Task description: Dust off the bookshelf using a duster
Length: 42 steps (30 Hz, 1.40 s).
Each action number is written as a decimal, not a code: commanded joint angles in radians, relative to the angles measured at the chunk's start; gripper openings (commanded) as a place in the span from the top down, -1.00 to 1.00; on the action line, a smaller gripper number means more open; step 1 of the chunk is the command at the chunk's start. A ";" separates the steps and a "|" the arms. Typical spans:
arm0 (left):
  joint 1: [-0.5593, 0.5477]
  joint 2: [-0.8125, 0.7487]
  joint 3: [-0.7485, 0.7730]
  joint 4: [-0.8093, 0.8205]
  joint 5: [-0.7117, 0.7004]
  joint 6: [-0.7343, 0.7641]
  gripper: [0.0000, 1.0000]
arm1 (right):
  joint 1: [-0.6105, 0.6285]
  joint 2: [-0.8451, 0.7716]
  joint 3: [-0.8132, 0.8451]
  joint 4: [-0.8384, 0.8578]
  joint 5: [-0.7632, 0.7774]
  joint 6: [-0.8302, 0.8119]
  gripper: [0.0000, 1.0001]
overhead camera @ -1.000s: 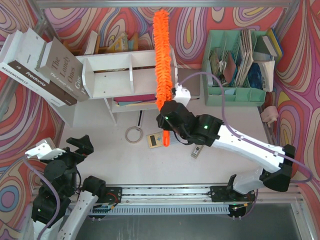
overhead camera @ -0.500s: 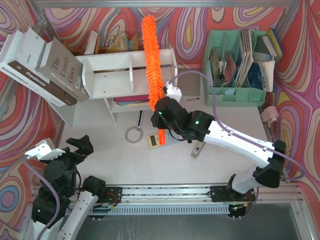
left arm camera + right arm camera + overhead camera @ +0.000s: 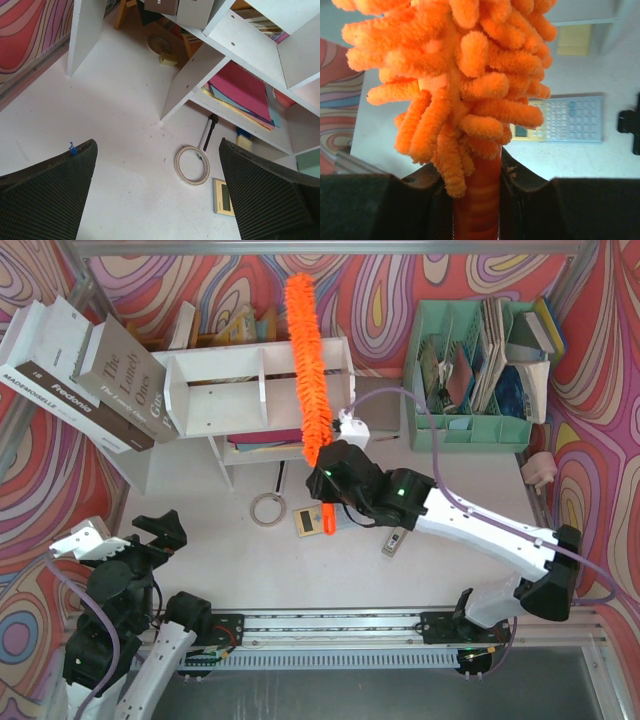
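In front of the shelf (image 3: 215,390), right jaws clamp the duster (image 3: 305,350), which reaches over its top; left jaws gape open.

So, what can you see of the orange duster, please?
The duster is long and bright orange: fluffy, finger-like chenille tufts on a thin orange plastic handle. The right gripper is shut on the handle just below the tufts; the handle's short end sticks out behind it. Seen from above, the fluffy part runs across the top of the white bookshelf toward the back wall. Whether it presses on the shelf cannot be told.
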 commanded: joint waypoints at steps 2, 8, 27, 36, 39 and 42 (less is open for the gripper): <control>0.004 -0.005 -0.001 0.007 -0.001 -0.002 -0.97 | -0.004 -0.122 -0.043 -0.085 0.192 0.082 1.00; 0.004 -0.010 -0.001 0.006 -0.002 -0.002 -0.97 | -0.009 -0.132 -0.046 -0.111 0.209 0.096 1.00; 0.005 -0.007 -0.001 0.007 -0.001 -0.002 -0.97 | -0.008 -0.165 -0.115 -0.051 0.232 0.130 1.00; 0.005 -0.016 -0.001 0.003 -0.009 -0.006 -0.97 | -0.007 -0.228 -0.165 0.132 0.093 -0.064 1.00; 0.004 -0.012 0.000 0.002 -0.009 -0.006 -0.97 | -0.008 -0.228 -0.153 0.205 -0.020 -0.139 1.00; 0.004 -0.012 0.000 0.000 -0.010 -0.007 -0.97 | 0.001 -0.216 -0.128 0.202 -0.075 -0.147 1.00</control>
